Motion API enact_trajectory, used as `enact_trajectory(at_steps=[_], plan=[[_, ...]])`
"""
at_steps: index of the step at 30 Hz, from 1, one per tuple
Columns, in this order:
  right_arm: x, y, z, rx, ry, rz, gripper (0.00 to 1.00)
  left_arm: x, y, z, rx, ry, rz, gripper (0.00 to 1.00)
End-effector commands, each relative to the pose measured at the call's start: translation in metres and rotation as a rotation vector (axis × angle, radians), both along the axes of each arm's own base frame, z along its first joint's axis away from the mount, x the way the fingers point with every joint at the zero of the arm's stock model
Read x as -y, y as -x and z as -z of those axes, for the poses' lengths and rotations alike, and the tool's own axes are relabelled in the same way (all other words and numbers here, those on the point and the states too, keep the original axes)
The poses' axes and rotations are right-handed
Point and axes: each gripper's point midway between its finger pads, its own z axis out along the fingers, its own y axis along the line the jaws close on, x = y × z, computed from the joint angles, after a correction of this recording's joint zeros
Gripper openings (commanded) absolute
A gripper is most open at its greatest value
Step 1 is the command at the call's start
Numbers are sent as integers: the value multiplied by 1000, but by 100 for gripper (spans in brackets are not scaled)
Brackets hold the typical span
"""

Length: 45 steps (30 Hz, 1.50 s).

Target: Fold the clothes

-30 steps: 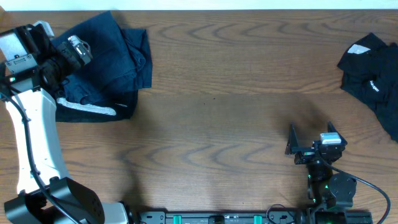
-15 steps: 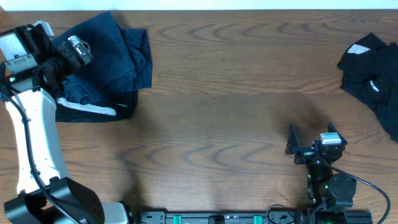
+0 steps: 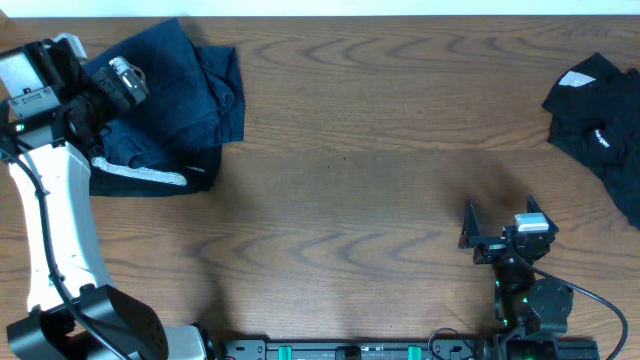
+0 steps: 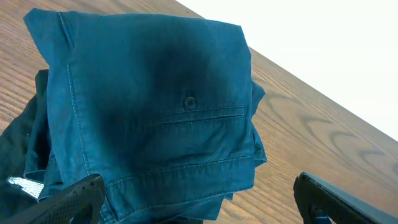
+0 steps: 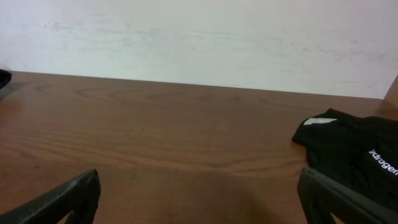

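Note:
A folded pile of navy-blue clothes (image 3: 170,100) lies at the table's far left corner, with a pale strip along its near edge. The left wrist view shows its top piece, navy-blue shorts (image 4: 155,112) with a buttoned back pocket. My left gripper (image 3: 118,78) hovers over the pile, open and empty; its fingers (image 4: 199,199) hang well above the pile. A black garment with white marks (image 3: 600,120) lies crumpled at the far right edge, also in the right wrist view (image 5: 354,155). My right gripper (image 3: 500,228) rests open and empty near the front right.
The wooden table (image 3: 360,190) spans the view between the two piles. A white wall (image 5: 199,37) stands behind the far edge. The arm bases sit along the front edge.

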Motion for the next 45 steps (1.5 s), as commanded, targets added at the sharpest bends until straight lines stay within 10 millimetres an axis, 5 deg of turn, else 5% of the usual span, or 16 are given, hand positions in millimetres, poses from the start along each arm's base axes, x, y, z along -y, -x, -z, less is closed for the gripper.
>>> enact_trajectory(at_steps=[1,13,19,26,34,45], plan=[[4,0,1,-1,-13,21,99,0,-2,1,0,0,5,98],[4,0,1,-1,-13,21,99,2,6,5,-20,8,1,98],[4,0,1,-1,-13,21,99,12,34,-38,50,-42,-11,98],[4,0,1,-1,-13,21,99,57,85,-71,146,-83,49,98],[4,0,1,-1,-13,21,99,99,129,-33,258,-111,136,98],[4,0,1,-1,-13,21,99,108,149,35,482,-183,154,98]])
